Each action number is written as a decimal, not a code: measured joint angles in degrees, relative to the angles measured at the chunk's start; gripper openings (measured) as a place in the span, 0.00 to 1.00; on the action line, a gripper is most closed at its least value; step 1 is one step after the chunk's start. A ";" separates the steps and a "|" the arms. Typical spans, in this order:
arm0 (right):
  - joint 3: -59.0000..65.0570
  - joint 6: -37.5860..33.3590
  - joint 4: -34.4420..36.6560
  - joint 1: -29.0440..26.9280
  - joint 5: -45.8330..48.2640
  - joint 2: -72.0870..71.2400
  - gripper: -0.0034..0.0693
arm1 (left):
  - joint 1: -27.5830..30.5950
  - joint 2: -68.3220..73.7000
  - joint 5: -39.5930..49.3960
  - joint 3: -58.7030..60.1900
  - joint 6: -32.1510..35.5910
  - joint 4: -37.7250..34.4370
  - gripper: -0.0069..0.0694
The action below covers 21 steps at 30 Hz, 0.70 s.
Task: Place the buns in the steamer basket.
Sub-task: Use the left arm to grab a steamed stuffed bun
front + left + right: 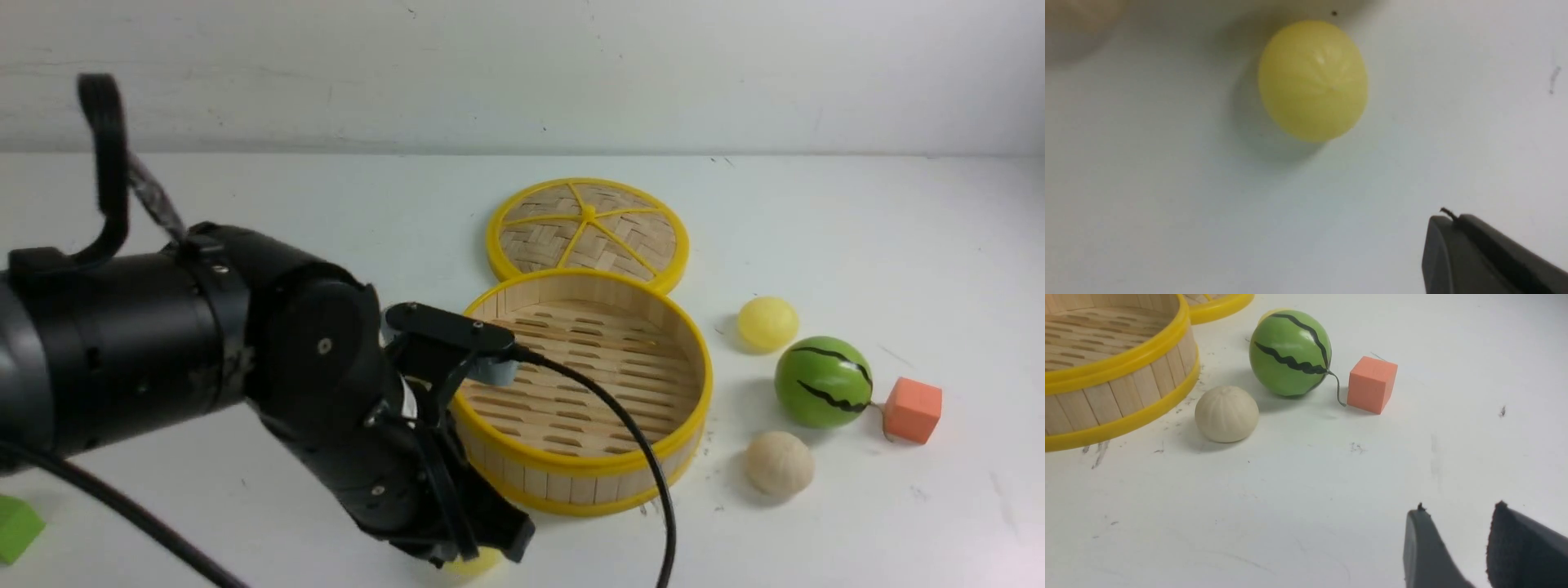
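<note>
White counter carries everything. My black left arm reaches low across the near-left side, beside the basket. Round bamboo steamer basket with yellow rims sits mid-counter, slatted floor showing. Flat woven yellow-rimmed lid lies just behind it, edges touching or nearly so. Green striped watermelon ball sits right of the basket. Three buns in view, all on the counter outside the basket: pale yellow bun behind the watermelon, cream pleated bun in front of it, second pale yellow bun near my left jaws, not touched. Orange foam cube just right of the watermelon. Green block at far left edge. Left jaws clenched on nothing. Right jaws parted, empty, above bare counter.
</note>
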 joint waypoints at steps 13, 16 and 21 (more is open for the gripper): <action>0.00 0.00 0.00 0.00 0.00 0.00 0.38 | 0.00 9.58 -4.54 -3.75 1.74 3.32 0.33; 0.00 0.00 0.00 0.00 0.00 0.00 0.38 | 0.00 10.56 -5.93 -3.77 1.74 3.53 0.39; 0.00 0.00 0.00 0.00 0.00 0.00 0.38 | -0.02 12.82 -8.62 -3.81 1.74 5.84 0.41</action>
